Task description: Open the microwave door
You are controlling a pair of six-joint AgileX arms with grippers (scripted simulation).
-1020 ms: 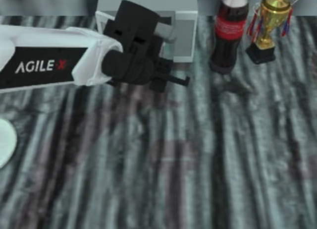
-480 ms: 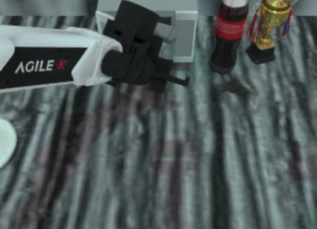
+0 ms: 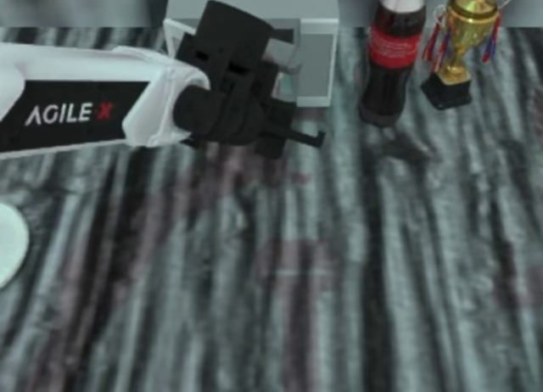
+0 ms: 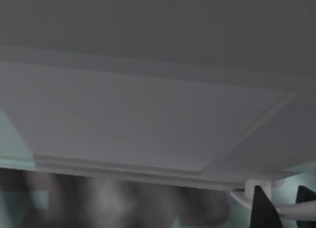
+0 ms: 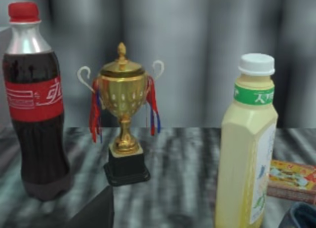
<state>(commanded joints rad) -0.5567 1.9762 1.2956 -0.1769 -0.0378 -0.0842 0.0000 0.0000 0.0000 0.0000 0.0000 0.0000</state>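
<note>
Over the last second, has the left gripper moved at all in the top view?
Barely. Against the cola bottle, which stays put, the left gripper sits practically where it was, still at the microwave door.

Standing upright at the back of the streaked grey table [image 3: 356,265]: a cola bottle [image 3: 390,53] with red label and red cap, and just beside it a gold trophy [image 3: 462,40] on a black base, ribbons hanging from its handles. Showing in the right wrist view only: a pale yellow bottle [image 5: 249,144] with a white cap and a flat orange box [image 5: 291,181] lying behind it. Peeking in at the table's left edge: part of a white round object [image 3: 8,243].
</note>
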